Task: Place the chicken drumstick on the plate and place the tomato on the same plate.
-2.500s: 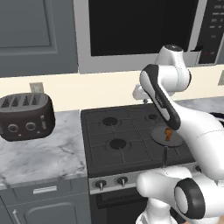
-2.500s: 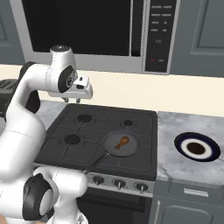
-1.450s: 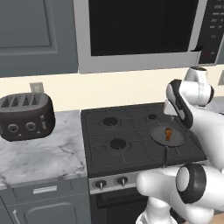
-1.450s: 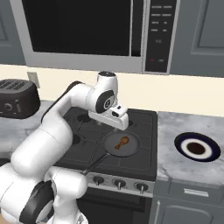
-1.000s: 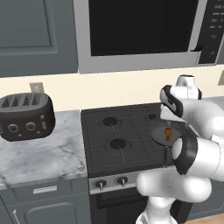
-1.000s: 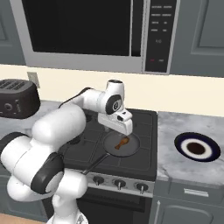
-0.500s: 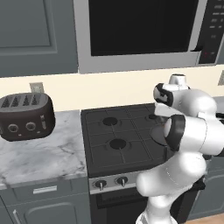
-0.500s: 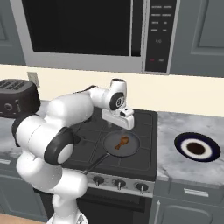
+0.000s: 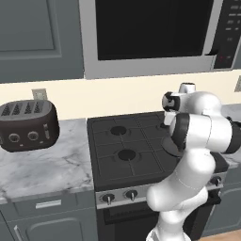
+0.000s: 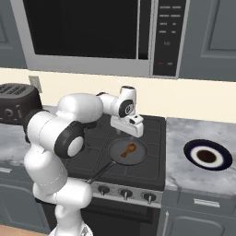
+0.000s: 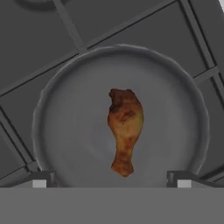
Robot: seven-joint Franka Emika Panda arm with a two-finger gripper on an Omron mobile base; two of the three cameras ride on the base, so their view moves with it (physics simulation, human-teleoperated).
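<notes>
The chicken drumstick lies in the dark frying pan on the stove's front right burner. In the hand view the orange-brown drumstick rests in the middle of the pan, its thin end towards me. My gripper hovers just above the pan's far edge, pointing down. It is open, and its fingertips stand wide apart with nothing between them. The navy-rimmed plate sits on the marble counter right of the stove. The tomato is out of view.
The black stove has four burners, and the pan's long handle points to the front left. A dark toaster stands on the left counter. A microwave hangs above the stove. My own white arm covers the stove's right side in the left base view.
The arm has swung from the stove's left side to above the pan, and the hand now points down at the drumstick. Drumstick, pan and plate have not moved.
</notes>
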